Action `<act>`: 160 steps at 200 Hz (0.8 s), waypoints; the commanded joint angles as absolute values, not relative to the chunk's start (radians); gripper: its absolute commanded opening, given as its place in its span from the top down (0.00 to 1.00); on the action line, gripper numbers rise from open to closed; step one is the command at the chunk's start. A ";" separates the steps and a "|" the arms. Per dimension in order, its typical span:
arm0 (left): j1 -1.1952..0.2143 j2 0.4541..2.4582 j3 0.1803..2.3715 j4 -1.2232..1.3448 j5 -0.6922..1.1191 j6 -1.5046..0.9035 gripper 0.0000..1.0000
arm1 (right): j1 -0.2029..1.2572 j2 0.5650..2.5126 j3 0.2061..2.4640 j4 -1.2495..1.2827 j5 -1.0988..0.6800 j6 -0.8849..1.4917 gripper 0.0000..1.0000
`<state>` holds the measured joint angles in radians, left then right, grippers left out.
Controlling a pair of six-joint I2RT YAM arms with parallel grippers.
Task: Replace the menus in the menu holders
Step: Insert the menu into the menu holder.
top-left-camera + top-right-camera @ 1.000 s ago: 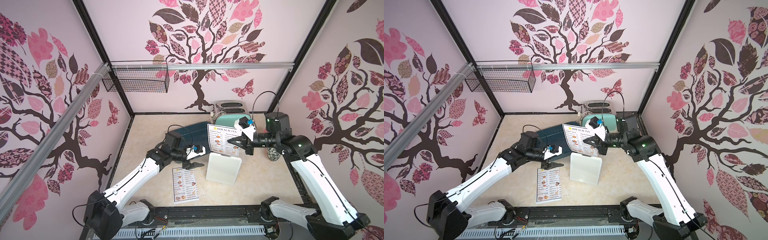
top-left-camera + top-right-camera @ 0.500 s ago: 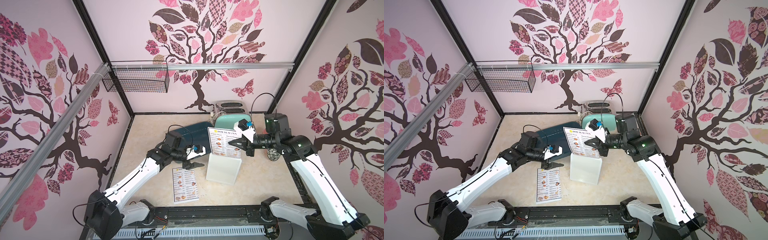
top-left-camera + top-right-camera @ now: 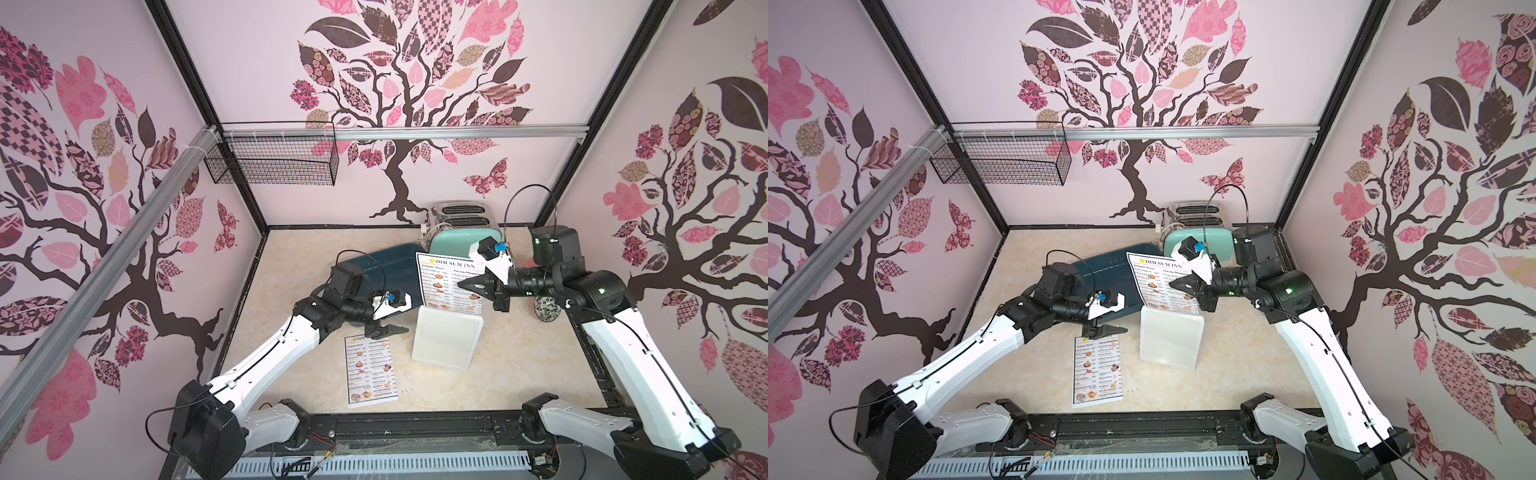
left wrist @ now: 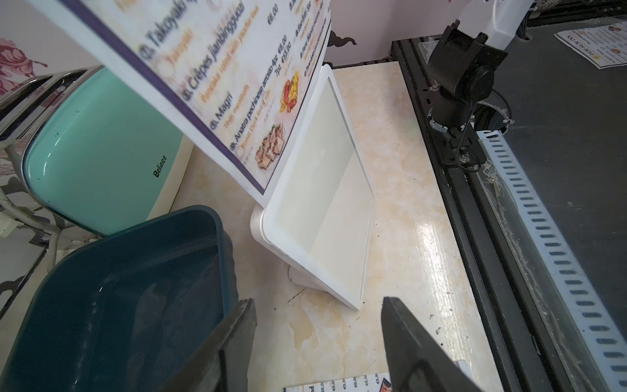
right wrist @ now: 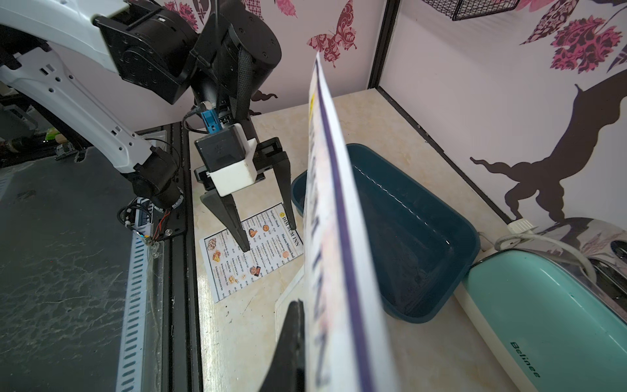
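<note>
My right gripper point(image 3: 461, 286) pinching the side edge of an upright DIM SUM INN menu point(image 3: 436, 282), its lower edge meeting the top of the white menu holder point(image 3: 446, 345), my left gripper point(image 3: 401, 331) spread and empty just beside the holder, above the second menu point(image 3: 370, 370) lying flat on the table point(image 3: 519, 365), dark teal tray point(image 3: 386, 262) behind.

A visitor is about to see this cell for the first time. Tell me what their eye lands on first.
The upright DIM SUM INN menu, pinched by the right gripper with its lower edge at the top of the white menu holder, draws the eye first. Next comes a second menu lying flat near the front of the table, by the open left gripper. Pink tree decals cover the walls.
</note>
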<state>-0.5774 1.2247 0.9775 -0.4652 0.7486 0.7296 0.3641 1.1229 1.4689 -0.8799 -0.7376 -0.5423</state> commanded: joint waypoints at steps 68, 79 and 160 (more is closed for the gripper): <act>-0.574 1.233 0.982 -0.471 0.753 0.736 0.36 | 0.359 1.125 1.473 -0.904 -0.733 -0.564 1.00; -0.575 1.233 0.981 -0.471 0.753 0.736 0.36 | 0.359 1.125 1.466 -0.902 -0.724 -0.567 1.00; -0.574 1.231 0.983 -0.480 0.744 0.744 0.36 | 0.359 1.139 1.447 -0.901 -0.648 -0.606 1.00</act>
